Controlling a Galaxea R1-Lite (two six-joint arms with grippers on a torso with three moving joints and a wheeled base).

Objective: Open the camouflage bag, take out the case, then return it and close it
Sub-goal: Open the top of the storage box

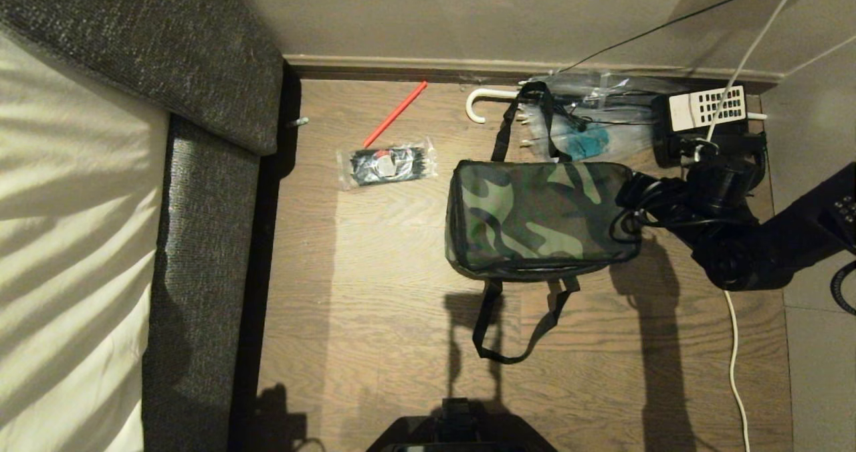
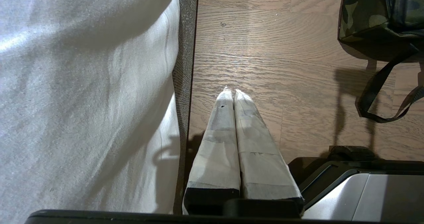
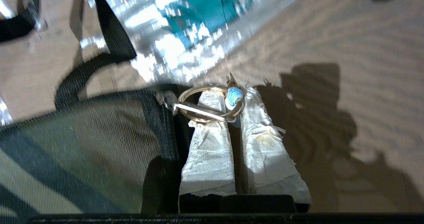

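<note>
Camouflage bag [image 1: 538,219] zipped, flat on wood floor [image 1: 374,251] near the far wall. My right pincer [image 3: 232,99] at its right end, pinching the zipper's ring pull [image 3: 208,104]. Left pincer [image 2: 233,94] pressed together, idle beside the bed [image 2: 82,94].

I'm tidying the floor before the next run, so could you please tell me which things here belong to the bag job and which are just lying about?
Job:
- camouflage bag, closed
- zip-pull ring, pinched in the right gripper jaws

Lying about:
- red stick
- clear packet
- umbrella
- telephone
- white cable
</note>
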